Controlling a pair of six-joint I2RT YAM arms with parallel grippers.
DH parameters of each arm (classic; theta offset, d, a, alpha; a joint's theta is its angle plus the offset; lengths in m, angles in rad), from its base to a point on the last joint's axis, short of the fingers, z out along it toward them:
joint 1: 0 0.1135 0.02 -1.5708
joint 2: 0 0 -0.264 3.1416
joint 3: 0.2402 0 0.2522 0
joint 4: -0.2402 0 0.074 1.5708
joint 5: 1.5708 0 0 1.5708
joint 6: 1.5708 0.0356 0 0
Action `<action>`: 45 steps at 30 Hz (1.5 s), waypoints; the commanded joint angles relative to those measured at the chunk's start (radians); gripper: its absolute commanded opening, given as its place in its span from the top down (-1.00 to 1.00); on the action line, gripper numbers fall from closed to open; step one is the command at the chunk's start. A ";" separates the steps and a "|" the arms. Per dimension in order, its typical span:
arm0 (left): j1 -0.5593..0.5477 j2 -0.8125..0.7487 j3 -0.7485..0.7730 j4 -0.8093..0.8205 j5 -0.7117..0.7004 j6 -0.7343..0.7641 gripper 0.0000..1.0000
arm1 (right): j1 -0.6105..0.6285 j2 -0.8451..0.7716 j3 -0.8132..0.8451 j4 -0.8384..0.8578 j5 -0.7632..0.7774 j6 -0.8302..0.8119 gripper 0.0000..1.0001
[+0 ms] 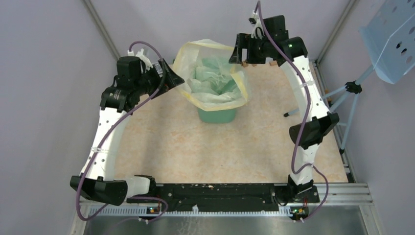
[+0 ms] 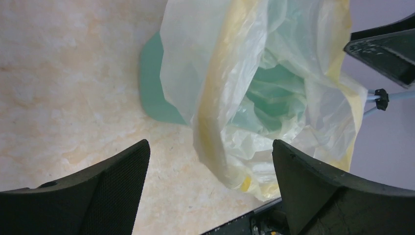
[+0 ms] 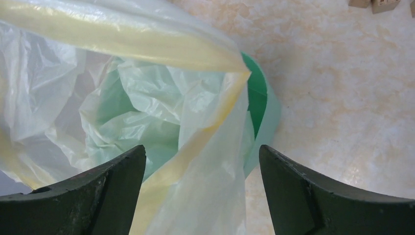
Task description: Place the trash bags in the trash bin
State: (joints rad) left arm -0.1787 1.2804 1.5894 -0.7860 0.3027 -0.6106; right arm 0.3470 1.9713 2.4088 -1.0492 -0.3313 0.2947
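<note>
**Left end effector** (image 1: 169, 78): the fingers stood wide apart and clamped on nothing. The trash bag (image 1: 213, 78) hung just ahead of it. In the left wrist view the yellow rim band (image 2: 215, 112) ran down through the gap between the two fingers, pinched by neither.

**Right end effector** (image 1: 243, 51): the fingers were likewise spread, with nothing gripped. A fold of the bag's rim passed ahead of and between them. Whether it touched either finger could not be determined.

**Task items:** the bag sat inside the trash bin (image 1: 217, 115). Its crumpled body filled the mouth, and its upper part stood loose above the rim and draped over the bin's walls. The bin stood upright on the bench (image 1: 195, 152), between the two end effectors. The left one was just beside the bag's edge and the right one at its far corner.

**Other items:** small wooden blocks (image 1: 252, 63) lay on the bench just beneath the right end effector. A tripod (image 1: 350, 88) stood at the bench's right edge, outboard of the right arm.
</note>
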 commanded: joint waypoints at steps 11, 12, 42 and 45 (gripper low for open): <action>-0.001 -0.118 -0.241 0.227 0.163 -0.130 -0.34 | 0.238 -0.232 0.009 0.029 0.175 -0.066 -0.28; -0.001 -0.120 -0.241 0.228 0.163 -0.126 -0.20 | 0.259 -0.230 0.001 0.038 0.158 -0.060 -0.26; -0.001 -0.160 -0.188 0.144 0.240 -0.081 1.00 | 0.404 0.085 -0.051 0.175 0.116 0.058 -0.07; -0.001 -0.169 -0.182 0.143 0.232 -0.072 1.00 | 0.404 0.101 -0.044 0.185 0.095 0.064 -0.05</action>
State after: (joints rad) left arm -0.1787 1.1488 1.3708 -0.6662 0.5167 -0.7048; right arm 0.7498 2.0525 2.3119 -0.8963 -0.2119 0.3420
